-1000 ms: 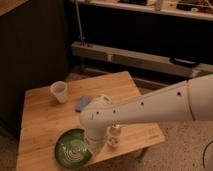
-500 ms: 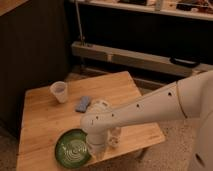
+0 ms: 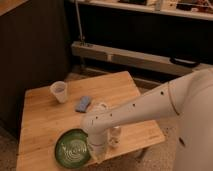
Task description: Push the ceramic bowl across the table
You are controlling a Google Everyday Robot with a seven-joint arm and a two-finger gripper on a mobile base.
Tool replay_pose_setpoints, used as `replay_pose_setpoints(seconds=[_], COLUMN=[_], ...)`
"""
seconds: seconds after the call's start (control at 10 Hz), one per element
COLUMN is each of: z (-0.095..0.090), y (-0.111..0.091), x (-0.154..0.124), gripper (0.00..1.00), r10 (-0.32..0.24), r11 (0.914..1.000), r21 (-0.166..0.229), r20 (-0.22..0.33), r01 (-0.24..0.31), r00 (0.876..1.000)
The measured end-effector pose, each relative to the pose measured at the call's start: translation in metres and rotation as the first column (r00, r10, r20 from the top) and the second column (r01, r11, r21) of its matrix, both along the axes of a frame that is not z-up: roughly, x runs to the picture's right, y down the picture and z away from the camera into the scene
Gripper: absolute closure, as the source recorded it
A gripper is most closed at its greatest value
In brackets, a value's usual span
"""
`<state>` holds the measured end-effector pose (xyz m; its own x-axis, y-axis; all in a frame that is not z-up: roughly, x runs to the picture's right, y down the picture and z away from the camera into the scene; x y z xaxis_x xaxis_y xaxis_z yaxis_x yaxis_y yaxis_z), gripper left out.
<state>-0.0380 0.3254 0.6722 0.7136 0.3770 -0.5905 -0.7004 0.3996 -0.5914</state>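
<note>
Camera view shows the ceramic bowl [image 3: 71, 148] at the front edge of the counter [image 3: 45, 116], near its left corner. The tool [image 3: 98, 150] sits low just beside the bowl's rim; spread or pressed together, I cannot tell. Most of the push looks still undone.

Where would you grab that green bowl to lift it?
Likely its rim, pinched from above: the ceramic bowl is wide, shallow and lies flat on the table. Come at the edge nearest the gripper, which sits just beside it.
</note>
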Motion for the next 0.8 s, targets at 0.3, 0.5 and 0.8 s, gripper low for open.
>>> replay_pose_setpoints(seconds=[0.3, 0.5, 0.8], z=[0.000, 0.001, 0.005], y=[0.008, 0.011, 0.014], x=[-0.008, -0.016, -0.023], gripper=[1.00, 1.00, 1.00], r10=[-0.036, -0.053, -0.065], r11=[0.9992, 0.9981, 0.9969], r21=[-0.018, -0.029, -0.045], r20=[0.008, 0.017, 0.014], r01=[0.037, 0.054, 0.065], r00=[0.999, 0.998, 0.998])
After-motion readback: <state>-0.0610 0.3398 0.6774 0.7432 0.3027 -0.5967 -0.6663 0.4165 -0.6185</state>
